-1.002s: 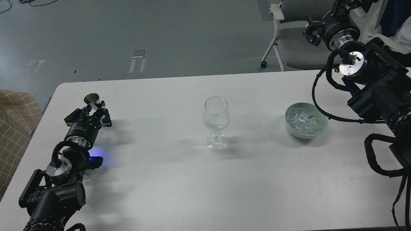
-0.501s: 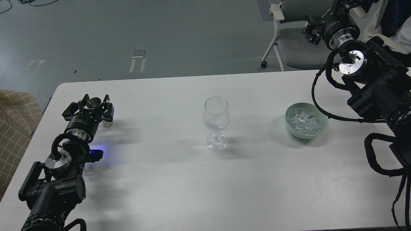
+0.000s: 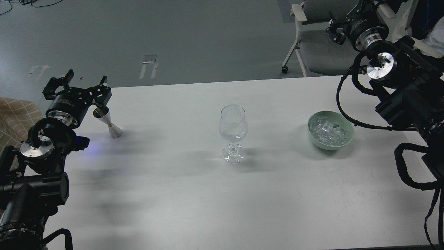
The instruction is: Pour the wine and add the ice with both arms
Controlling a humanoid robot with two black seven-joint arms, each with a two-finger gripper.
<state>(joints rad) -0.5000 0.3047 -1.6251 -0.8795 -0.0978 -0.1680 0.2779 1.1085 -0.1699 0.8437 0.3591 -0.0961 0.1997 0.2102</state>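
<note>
The left arm is reaching up along the table's left edge, its wrist angling toward the far left corner. The left gripper is hanging with its fingers spread apart and holding nothing; just below and beside it, a steel jigger is standing on the white table. The right arm is bending up and away at the far right, its gripper raised over a grey chair beyond the table; whether those fingers are open or closed I cannot tell. A clear wine glass is standing upright at mid-table. The ice is sitting piled in a pale green bowl, well apart from both grippers.
</note>
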